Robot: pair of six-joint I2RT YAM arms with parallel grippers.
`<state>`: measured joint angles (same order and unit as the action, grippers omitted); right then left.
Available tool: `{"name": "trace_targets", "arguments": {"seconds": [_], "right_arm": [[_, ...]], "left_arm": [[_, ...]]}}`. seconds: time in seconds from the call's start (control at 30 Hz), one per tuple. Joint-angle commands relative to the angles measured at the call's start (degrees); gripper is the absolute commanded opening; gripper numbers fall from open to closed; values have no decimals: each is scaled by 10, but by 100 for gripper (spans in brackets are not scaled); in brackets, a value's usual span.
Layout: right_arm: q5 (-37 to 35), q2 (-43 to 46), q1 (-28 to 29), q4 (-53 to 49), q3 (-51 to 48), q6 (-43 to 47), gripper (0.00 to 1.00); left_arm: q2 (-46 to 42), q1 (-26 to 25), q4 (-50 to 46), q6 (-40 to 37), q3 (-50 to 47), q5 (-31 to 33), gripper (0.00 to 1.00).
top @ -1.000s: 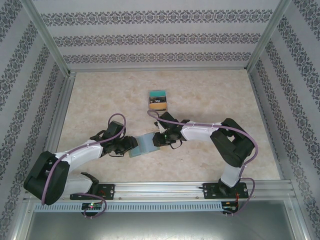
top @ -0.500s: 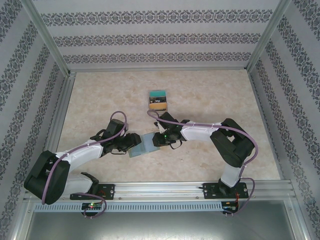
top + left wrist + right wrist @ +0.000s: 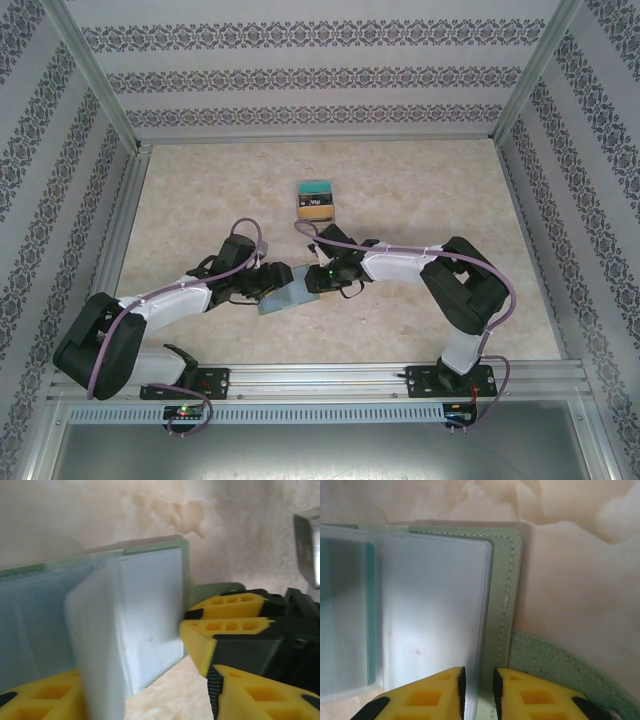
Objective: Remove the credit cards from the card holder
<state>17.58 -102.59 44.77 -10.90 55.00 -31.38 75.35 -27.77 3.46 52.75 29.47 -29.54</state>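
Left end effector nearer soft holder

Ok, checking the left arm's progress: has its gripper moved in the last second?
Yes. The left gripper has edged right and slightly away from the near rail, further onto the card holder.

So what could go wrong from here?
The right gripper only rests on the thin edge of the card holder, so it may slip once something pulls. The left gripper stands open around a clear pocket leaf; closing could catch the leaf, not a card. The grippers sit close and might collide.
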Motion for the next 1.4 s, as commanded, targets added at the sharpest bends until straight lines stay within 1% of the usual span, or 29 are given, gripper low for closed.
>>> {"name": "trace_targets", "arguments": {"seconds": [0.0, 0.43, 0.6, 0.77, 0.83, 0.93, 1.03, 1.17, 1.37], "right_arm": [[3, -31, 12, -13, -6, -4, 27], [4, -39, 13, -17, 4, -1, 27], [5, -40, 12, -18, 5, -1, 27], [7, -39, 12, -22, 12, 5, 27], [8, -37, 13, -25, 18, 7, 27], [10, -31, 14, -29, 27, 12, 27], [16, -25, 19, -38, 43, 20, 27], [24, -27, 42, -52, 78, 38, 28], [31, -52, 81, -87, 145, 70, 28]], "left_arm": [[1, -7, 52, 2, 14, -27, 57], [0, -8, 26, -5, 18, -7, 55], [-27, -6, -21, -12, 19, 47, 57], [-66, 8, -51, -9, 2, 78, 57], [-84, 14, -77, -11, -8, 96, 55], [-107, 23, -119, -18, -23, 119, 43], [-126, 33, -133, -19, -47, 123, 39], [-139, 35, -126, -14, -69, 122, 38], [-139, 34, -124, -12, -69, 118, 38]]}}
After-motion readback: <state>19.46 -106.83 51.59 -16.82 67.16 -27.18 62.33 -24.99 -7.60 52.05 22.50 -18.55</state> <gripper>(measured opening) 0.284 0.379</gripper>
